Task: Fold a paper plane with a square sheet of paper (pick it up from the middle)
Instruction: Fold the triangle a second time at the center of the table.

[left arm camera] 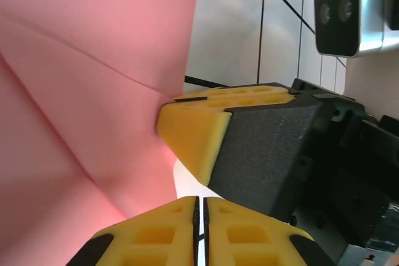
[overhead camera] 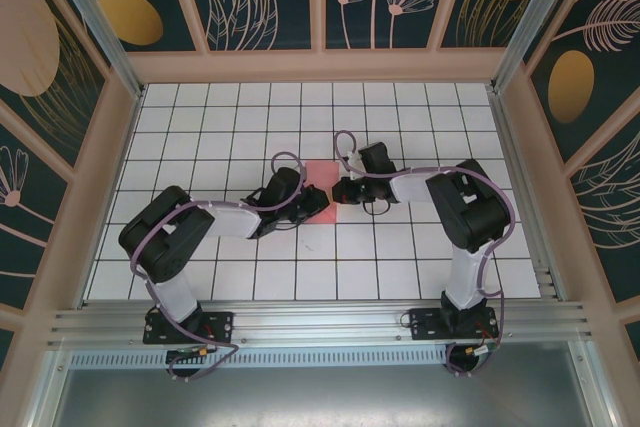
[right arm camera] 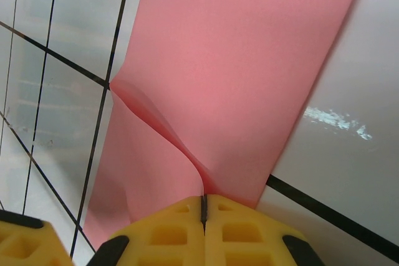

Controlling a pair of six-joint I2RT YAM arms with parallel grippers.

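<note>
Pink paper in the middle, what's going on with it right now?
Both arms meet over the pink sheet at the centre of the tiled table. The right gripper is shut on one edge, where a raised crease runs into its fingers. The left gripper is partly open right beside it against the sheet; whether it pinches paper I cannot tell. It is not yet a finished plane.

Seen from above, the sheet of paper (overhead camera: 318, 177) lies partly under the left hand (overhead camera: 303, 205) and right hand (overhead camera: 346, 190), but its outline can be read. In the wrist views it runs off the picture edges. Both hands' yellow fingers (left arm camera: 156, 235) are cropped at the bottom. Whether the left hand's tips pinch paper is unclear.
</note>
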